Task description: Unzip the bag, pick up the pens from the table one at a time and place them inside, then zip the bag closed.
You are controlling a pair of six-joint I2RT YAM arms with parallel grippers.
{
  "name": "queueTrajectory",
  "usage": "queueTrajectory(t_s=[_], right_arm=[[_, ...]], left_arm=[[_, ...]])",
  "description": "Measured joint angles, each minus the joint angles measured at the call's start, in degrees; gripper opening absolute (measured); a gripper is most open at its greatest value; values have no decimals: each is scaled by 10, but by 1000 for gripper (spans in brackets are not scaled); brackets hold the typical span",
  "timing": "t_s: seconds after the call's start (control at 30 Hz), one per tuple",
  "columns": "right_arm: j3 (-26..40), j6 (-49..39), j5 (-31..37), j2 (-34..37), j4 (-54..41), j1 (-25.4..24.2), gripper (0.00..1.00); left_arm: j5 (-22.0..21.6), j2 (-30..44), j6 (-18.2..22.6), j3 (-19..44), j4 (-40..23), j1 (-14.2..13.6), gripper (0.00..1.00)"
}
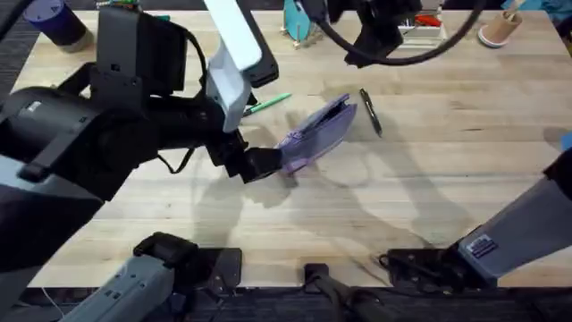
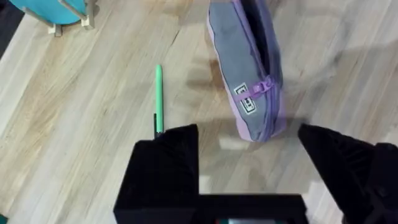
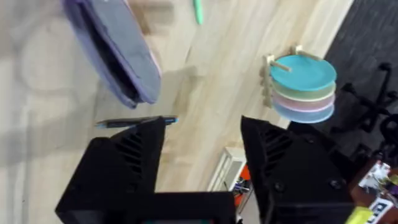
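Bag [image 1: 320, 134]: lay mid-table [image 1: 429, 206], soft and light, likely to slump; best gripped at its end beside the zipper pull [image 2: 260, 89].
Left gripper [image 2: 249, 134]: jaws spread, straddling the bag's near end, grasping nothing.
Right gripper [image 3: 202, 134]: released, above the black pen [image 1: 370, 112].
Green pen [image 1: 265, 104]: slim, rigid, toward the far edge.

One lavender bag [image 1: 318, 136] lies on the tabletop [image 1: 429, 179]. Two pens are out beside it: one light green pen [image 1: 268, 104] and one black pen [image 1: 371, 112]. Two robot arms reach in, so two claws: the left claw [image 1: 259, 165] and the right claw [image 3: 202, 140]. One rack at the far edge holds four round plates [image 3: 305, 90], stacked teal, pale yellow-green, pink and blue.
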Motion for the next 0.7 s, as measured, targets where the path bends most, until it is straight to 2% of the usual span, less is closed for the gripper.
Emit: queueTrajectory(t_s=[0.13, 0.17, 0.47, 0.7], right_arm=[[0, -2, -6, 0, -42, 1, 94], [0, -2, -7, 0, -54, 1, 46], [-6, -3, -38, 0, -89, 2, 30], [-62, -3, -52, 1, -86, 2, 30]], left_arm=[[0, 0, 0, 0, 0, 0, 994], [0, 0, 0, 0, 0, 0, 993], [0, 0, 0, 0, 0, 0, 993], [0, 0, 0, 0, 0, 0, 994]])
